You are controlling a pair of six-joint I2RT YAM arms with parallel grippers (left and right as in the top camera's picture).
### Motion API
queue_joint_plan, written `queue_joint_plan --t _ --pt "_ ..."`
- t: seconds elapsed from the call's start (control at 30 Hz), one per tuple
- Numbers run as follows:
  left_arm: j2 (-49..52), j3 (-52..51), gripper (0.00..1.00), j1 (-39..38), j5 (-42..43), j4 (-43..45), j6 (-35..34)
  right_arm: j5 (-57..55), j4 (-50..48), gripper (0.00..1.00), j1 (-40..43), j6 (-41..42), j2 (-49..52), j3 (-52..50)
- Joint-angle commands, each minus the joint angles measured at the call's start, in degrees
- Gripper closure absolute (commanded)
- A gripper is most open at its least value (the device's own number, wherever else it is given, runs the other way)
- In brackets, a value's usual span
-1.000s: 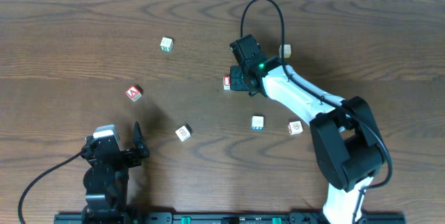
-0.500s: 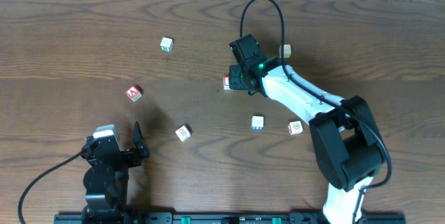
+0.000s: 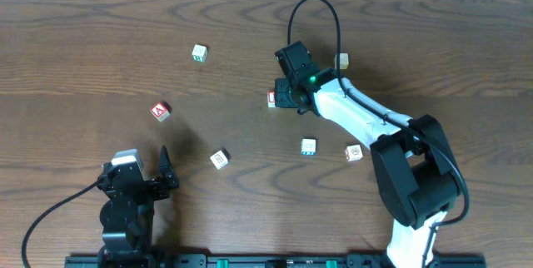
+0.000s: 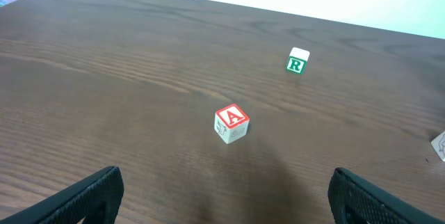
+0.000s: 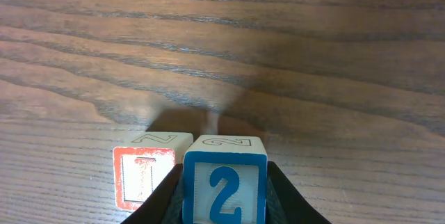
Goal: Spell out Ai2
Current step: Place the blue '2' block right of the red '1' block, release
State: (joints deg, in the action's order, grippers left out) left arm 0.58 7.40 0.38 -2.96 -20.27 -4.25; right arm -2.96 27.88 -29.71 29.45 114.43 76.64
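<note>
2 block (image 5: 224,182): hidden beneath right hand (image 3: 287,97) overhead | edge block (image 4: 439,146): cut off right, face unreadable

Right wrist view: a bold blue "2" on the near face of the blue-edged block (image 5: 224,186), clear on white. Its top face has an outlined character, maybe another 2, I can't tell. Just beside it, the red-edged block (image 5: 144,177) shows a faded red letter in a red frame that I read as "I"; its top outline is Z or N, unclear. My left wrist view: a red "A" on top of the A block (image 4: 231,124) and a green "R" on the R block (image 4: 297,62). Overhead, only the A reads; the other blocks' marks are too small.
</note>
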Motion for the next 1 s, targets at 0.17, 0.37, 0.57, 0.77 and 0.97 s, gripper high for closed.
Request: queue_joint_plan --t 0.17,0.37,0.57,0.77,0.97 --pt "-0.3 -1.2 0.05 0.3 0.0 -0.4 0.2 0.0 0.2 0.68 -0.4 -0.8 0.9 -0.3" --pt "-0.3 -1.2 0.05 0.3 0.0 -0.4 0.2 0.0 0.2 0.67 -0.4 -0.8 0.9 -0.3" --pt "-0.3 -1.2 0.05 0.3 0.0 -0.4 0.2 0.0 0.2 0.64 -0.4 -0.8 0.9 -0.3" --pt "-0.3 -1.2 0.05 0.3 0.0 -0.4 0.2 0.0 0.2 0.64 -0.4 -0.8 0.9 -0.3" --pt "-0.3 -1.2 0.05 0.3 0.0 -0.4 0.2 -1.5 -1.1 0.6 0.3 -0.8 0.9 -0.1"
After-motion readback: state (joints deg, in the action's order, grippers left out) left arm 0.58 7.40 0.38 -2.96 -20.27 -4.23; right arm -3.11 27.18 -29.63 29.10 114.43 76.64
